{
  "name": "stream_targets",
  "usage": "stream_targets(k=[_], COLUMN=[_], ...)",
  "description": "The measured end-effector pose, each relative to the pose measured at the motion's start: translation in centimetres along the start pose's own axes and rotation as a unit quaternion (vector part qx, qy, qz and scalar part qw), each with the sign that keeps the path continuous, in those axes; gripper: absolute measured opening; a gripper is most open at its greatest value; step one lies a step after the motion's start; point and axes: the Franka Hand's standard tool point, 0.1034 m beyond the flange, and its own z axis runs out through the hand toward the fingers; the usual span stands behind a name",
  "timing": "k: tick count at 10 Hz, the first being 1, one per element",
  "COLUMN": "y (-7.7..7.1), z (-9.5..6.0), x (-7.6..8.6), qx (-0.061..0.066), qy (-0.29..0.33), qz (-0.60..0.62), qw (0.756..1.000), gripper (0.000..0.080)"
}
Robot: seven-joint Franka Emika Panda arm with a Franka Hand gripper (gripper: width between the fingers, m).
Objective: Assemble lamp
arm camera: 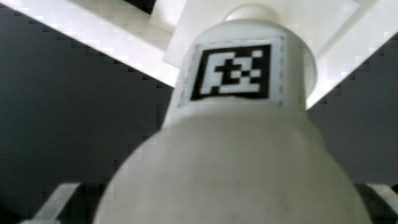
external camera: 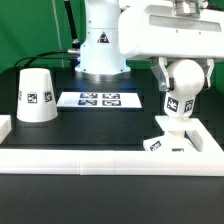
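Gripping the bulb [external camera: 179, 104] upright over the base [external camera: 168, 138], hand [external camera: 182, 75] well apart from shade [external camera: 36, 97].

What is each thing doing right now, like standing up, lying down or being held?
bulb: upright, stem down on the base, gripped at its round head.
gripper: shut on the bulb.
base: resting flat under the bulb.
shade: standing wide end down, apart, untouched.
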Motion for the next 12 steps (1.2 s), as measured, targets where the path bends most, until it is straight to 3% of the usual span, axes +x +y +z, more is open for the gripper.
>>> stream_targets(k=[2,3,4,12], y=[0.0,0.1,0.3,1.9], z=[0.0,-0.1,-0.1,-2.4], x=[0.0,0.1,0.2,1.1], qx=[0.001,0.003,0.003,0.002], qy=[-0.003,-0.009,-0.01,-0.021], qz=[0.004,0.005,0.006,0.011], qw=[1.0,1.0,1.0,1.0], gripper=[0.0577,0.0669,0.069,0.0699])
